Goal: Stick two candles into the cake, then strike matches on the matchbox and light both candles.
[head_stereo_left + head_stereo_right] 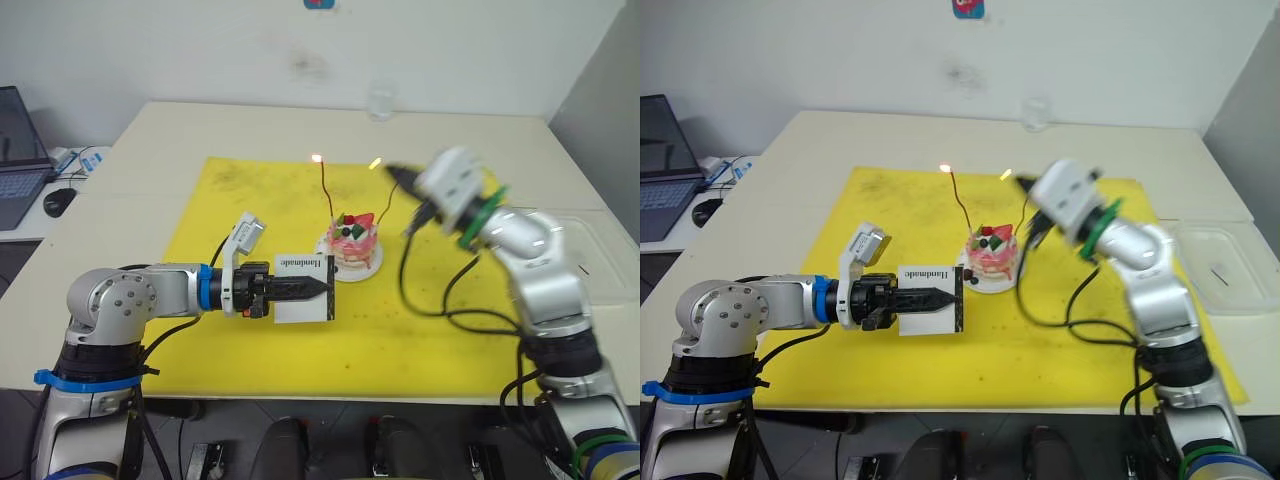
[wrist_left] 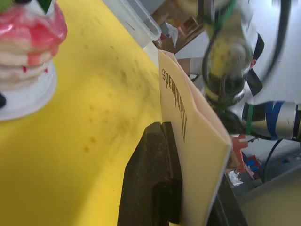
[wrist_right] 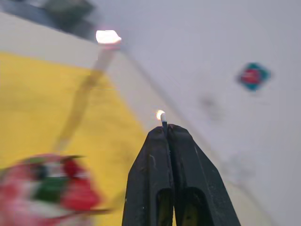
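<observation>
Nearest the head camera, the left gripper [image 1: 318,287] reaches in from the robot's left, its fingers clamped on the white matchbox [image 1: 303,288], which it holds just beside the cake [image 1: 355,246] on its small white plate [image 1: 352,271]. Both candles stand in the cake: the dark red candle [image 1: 328,194] carries a flame at its tip, and the second candle [image 1: 381,205] leans toward the robot's right. Above it the right gripper [image 1: 396,174], blurred, has a small glow just beside it. A yellow mat [image 1: 250,340] covers the middle of a pale table [image 1: 200,125]; a laptop [image 1: 20,160] and mouse [image 1: 58,201] sit on a side desk at the left, a clear tray [image 1: 1220,264] at the right, a white wall behind.

From the left wrist, black fingers [image 2: 150,179] pinch the matchbox [image 2: 193,136], printed "Handmade", with the cake [image 2: 28,52] across the mat.

From the right wrist, the closed fingers [image 3: 155,174] hold a match [image 3: 163,122] with a small flame at its head, one lit candle tip [image 3: 107,36] beyond.

Judging by this, the sticking and striking are done and one candle burns; whether the second has caught I cannot tell.
</observation>
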Motion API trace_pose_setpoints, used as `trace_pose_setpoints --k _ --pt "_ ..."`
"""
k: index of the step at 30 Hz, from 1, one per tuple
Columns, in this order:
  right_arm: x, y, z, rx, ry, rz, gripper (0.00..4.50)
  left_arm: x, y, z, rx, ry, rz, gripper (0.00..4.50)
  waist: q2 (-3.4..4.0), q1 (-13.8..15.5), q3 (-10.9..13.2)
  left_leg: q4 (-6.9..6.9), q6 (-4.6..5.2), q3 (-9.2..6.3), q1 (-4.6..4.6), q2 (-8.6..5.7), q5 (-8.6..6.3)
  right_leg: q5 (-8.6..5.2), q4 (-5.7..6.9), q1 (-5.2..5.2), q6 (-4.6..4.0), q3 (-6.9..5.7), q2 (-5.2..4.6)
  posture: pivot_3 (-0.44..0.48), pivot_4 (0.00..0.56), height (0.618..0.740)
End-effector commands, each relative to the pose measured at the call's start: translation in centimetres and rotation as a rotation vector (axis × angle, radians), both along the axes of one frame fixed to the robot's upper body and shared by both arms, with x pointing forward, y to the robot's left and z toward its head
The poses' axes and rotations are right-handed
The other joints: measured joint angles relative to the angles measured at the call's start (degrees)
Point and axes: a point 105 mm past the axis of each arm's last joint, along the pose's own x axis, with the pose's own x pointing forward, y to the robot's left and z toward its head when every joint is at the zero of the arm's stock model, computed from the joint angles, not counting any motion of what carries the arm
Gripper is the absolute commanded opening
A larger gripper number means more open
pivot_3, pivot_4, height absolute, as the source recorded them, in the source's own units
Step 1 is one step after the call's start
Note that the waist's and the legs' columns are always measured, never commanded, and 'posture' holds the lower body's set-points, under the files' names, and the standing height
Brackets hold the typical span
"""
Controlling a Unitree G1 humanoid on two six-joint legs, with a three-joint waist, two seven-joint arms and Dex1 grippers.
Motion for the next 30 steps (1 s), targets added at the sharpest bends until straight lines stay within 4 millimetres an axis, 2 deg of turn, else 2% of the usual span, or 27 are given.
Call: trace_pose_setpoints --k 1,5,10,16,19,26,30 --pt "-2.6 1.2 -0.1 -0.007 -0.031 0.105 0.03 -0.4 -0.3 0.9 -0.025 -0.036 -0.030 0.00 0.00 0.02 0.00 -0.01 0.00 0.05 -0.01 0.00 0.00 -0.01 0.00 -0.01 -0.02 0.04 0.00 0.000 0.150 0.740" --pt "-4.1 1.6 -1.6 -0.052 0.001 0.173 0.03 -0.2 -0.5 0.9 -0.025 -0.036 -0.037 0.00 0.01 0.02 0.00 -0.06 0.00 0.03 -0.02 0.05 -0.02 -0.12 0.04 -0.06 0.08 0.03 0.05 0.000 0.150 0.740" --pt "-4.9 1.0 -1.7 -0.063 -0.027 0.176 0.03 -0.2 -0.3 1.0 -0.021 -0.037 -0.038 0.00 0.01 -0.11 0.00 -0.03 0.00 0.03 0.04 0.04 -0.02 -0.10 0.10 -0.05 0.07 0.02 0.06 0.000 0.150 0.740" --pt "-3.6 -2.4 -1.7 -0.045 -0.031 0.013 0.03 -0.3 -0.2 1.0 -0.018 -0.035 -0.039 0.00 0.01 0.04 0.00 0.03 0.01 0.01 0.04 0.02 -0.01 -0.05 0.11 0.00 0.03 0.02 0.04 0.000 0.150 0.740" --pt "-2.6 -3.3 -1.3 -0.048 -0.053 -0.049 0.03 -0.3 -0.3 1.0 -0.018 -0.036 -0.043 0.00 0.01 -0.05 0.00 0.03 0.01 0.02 0.05 0.03 -0.01 -0.05 0.10 0.00 0.03 0.03 0.05 0.000 0.150 0.740" --pt "-1.2 -2.3 -1.0 -0.075 -0.077 -0.035 0.03 -0.1 -0.6 1.0 -0.022 -0.040 -0.055 0.00 0.01 -0.09 0.00 -0.01 0.01 -0.01 0.04 0.03 -0.02 -0.06 0.11 -0.03 0.02 -0.01 0.13 0.000 0.150 0.740" --pt "-1.2 -1.6 -0.9 -0.074 -0.087 0.002 0.03 -0.1 -0.5 1.0 -0.023 -0.041 -0.055 0.00 0.01 -0.08 0.01 -0.01 0.01 0.01 0.03 0.04 -0.02 -0.06 0.10 -0.03 0.02 0.02 0.10 0.000 0.150 0.740"
